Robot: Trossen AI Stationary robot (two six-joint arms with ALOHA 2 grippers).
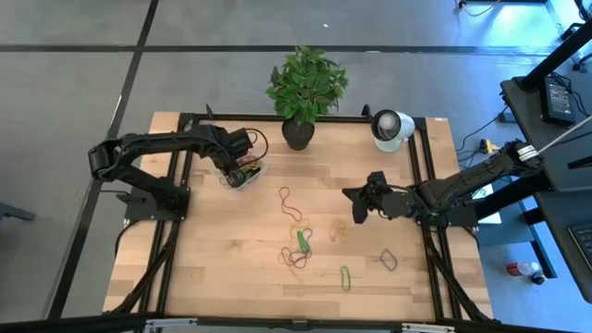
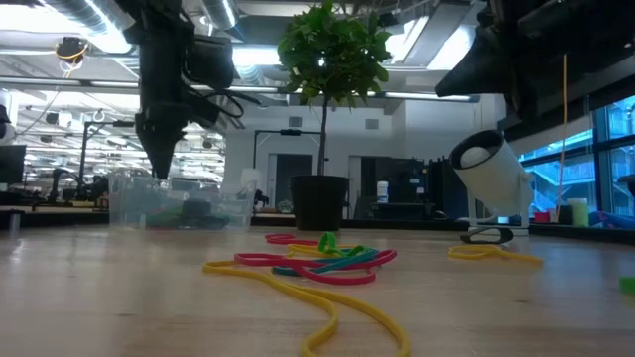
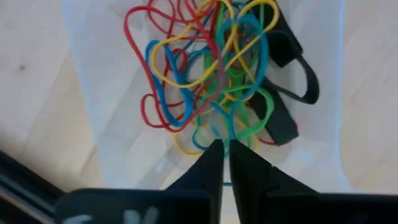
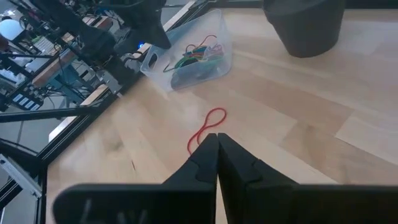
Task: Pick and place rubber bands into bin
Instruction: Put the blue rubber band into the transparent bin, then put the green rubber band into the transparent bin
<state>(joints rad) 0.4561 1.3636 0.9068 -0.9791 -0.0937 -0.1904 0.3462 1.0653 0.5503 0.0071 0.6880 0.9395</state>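
Observation:
The clear bin (image 1: 250,177) stands at the table's far left and holds a heap of red, yellow, blue, green and black rubber bands (image 3: 211,81). My left gripper (image 3: 222,148) is shut and points straight down into the bin (image 2: 179,203), just over the heap. More rubber bands lie loose mid-table: a red one (image 1: 289,203), a mixed cluster (image 1: 298,250), a green one (image 1: 345,276) and a dark one (image 1: 388,261). My right gripper (image 4: 214,140) is shut, empty and above the table at the right. The red band (image 4: 208,127) lies on the wood ahead of it. My left gripper comes from above, pointing down into the bin over the heap of bands. Whether its shut fingertips touch the bands, I cannot tell.
A black plant pot (image 1: 298,134) with a green plant stands at the far edge, right of the bin. A white round object (image 1: 391,128) sits at the far right corner. Black frame rails (image 1: 180,185) run along the table's left and right sides.

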